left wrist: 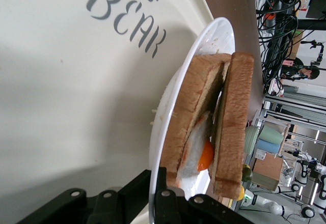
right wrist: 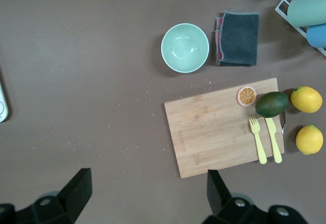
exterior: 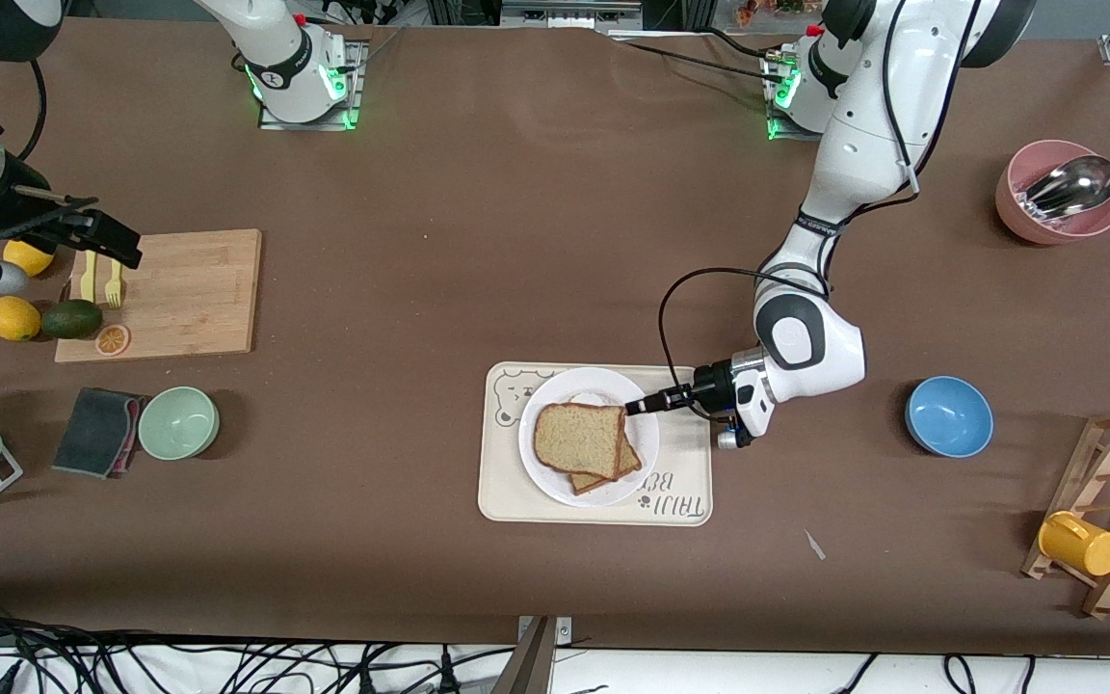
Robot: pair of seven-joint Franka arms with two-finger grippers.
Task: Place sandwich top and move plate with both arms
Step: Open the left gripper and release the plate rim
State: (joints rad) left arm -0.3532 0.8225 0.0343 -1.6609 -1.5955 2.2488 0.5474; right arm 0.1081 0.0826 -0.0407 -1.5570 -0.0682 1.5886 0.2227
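Observation:
The sandwich top (exterior: 579, 436), a plain brown bread slice, lies on a second slice (exterior: 628, 461) on the white plate (exterior: 648, 445). The plate rests on the cream bear-print tray (exterior: 690, 482). My left gripper (exterior: 634, 407) is shut on the plate's rim at the side toward the left arm's end. In the left wrist view the rim (left wrist: 168, 132) runs between my left gripper's (left wrist: 159, 193) fingers. The sandwich top (left wrist: 234, 122) shows there above a fried egg (left wrist: 206, 155) on the lower slice (left wrist: 193, 102). My right gripper (exterior: 107, 239) is open and empty, held high over the cutting board (exterior: 179, 294).
A green bowl (exterior: 178, 422), grey cloth (exterior: 97, 417), lemons (exterior: 13, 318) and avocado (exterior: 71, 318) lie toward the right arm's end. A blue bowl (exterior: 948, 415), a pink bowl with a ladle (exterior: 1059, 193) and a mug rack (exterior: 1104, 520) stand toward the left arm's end.

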